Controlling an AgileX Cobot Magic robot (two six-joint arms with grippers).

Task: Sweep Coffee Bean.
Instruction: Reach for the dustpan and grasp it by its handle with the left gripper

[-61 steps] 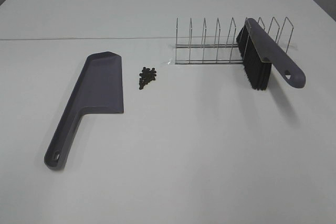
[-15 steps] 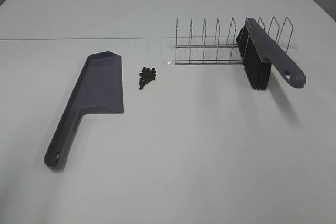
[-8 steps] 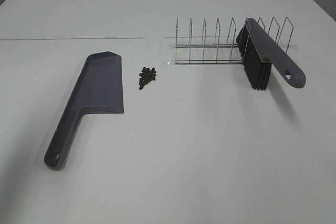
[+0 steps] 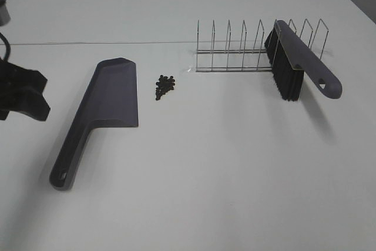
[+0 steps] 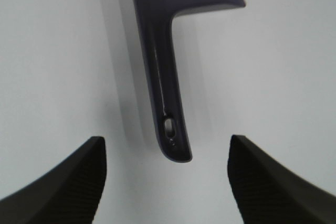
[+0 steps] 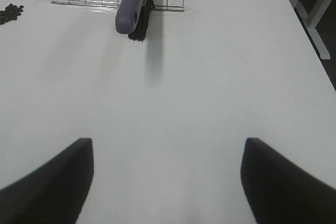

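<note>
Coffee bean (image 4: pixel 165 86) pile, small and dark, lies on the white worktop (image 4: pixel 235 163) at 3 o'clock of the grey plastic dustpan (image 4: pixel 100 113). Opening step, I judge: the left gripper (image 5: pixel 167 182), jaws part open, hovers by the dustpan's handle (image 5: pixel 165 98) and must close on it. The right gripper (image 6: pixel 168 182), open slightly wider, faces the grey black-bristled brush (image 4: pixel 299 66) at 2 o'clock. No writing shows.

No readable text, labels, numbers or signs anywhere
</note>
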